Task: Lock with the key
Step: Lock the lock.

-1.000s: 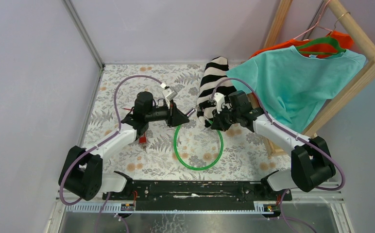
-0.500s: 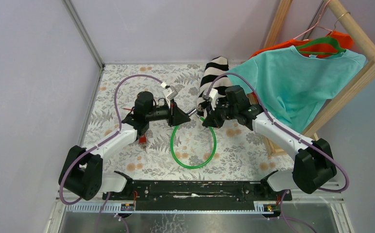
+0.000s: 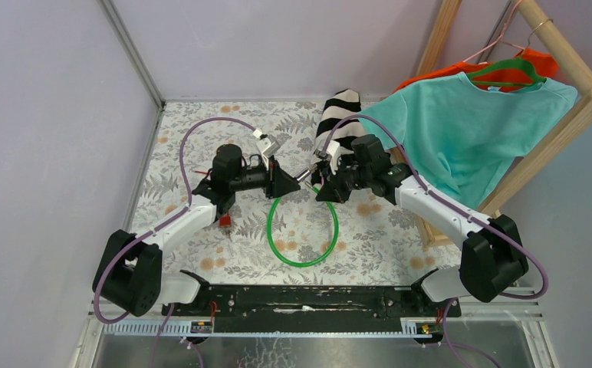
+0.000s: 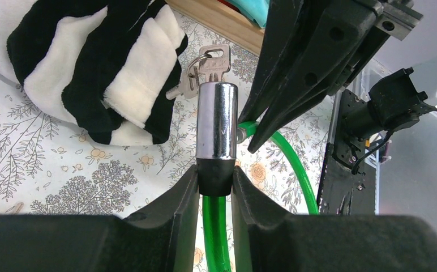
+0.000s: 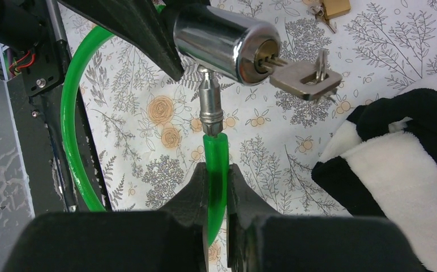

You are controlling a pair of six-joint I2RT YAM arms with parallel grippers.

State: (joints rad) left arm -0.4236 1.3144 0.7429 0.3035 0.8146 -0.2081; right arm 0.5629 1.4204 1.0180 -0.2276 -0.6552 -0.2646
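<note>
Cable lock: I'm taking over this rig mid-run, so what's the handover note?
The left gripper is shut on the lock cylinder at its black end.
The right gripper is shut on the green cable below its pin.
The key is in the keyhole.
Done: pin is near the cylinder's side hole, not yet in it.
Left: push pin home, turn key.

The brass padlock (image 5: 335,7) is cut by the right wrist view's top edge — the pin (image 5: 210,105) ending the green cable (image 5: 215,164) hides its tip behind the chrome lock cylinder (image 5: 222,41).

Top view overhead, far; both wrist views close, opposed, sharing lock cylinder (image 4: 217,122).
</note>
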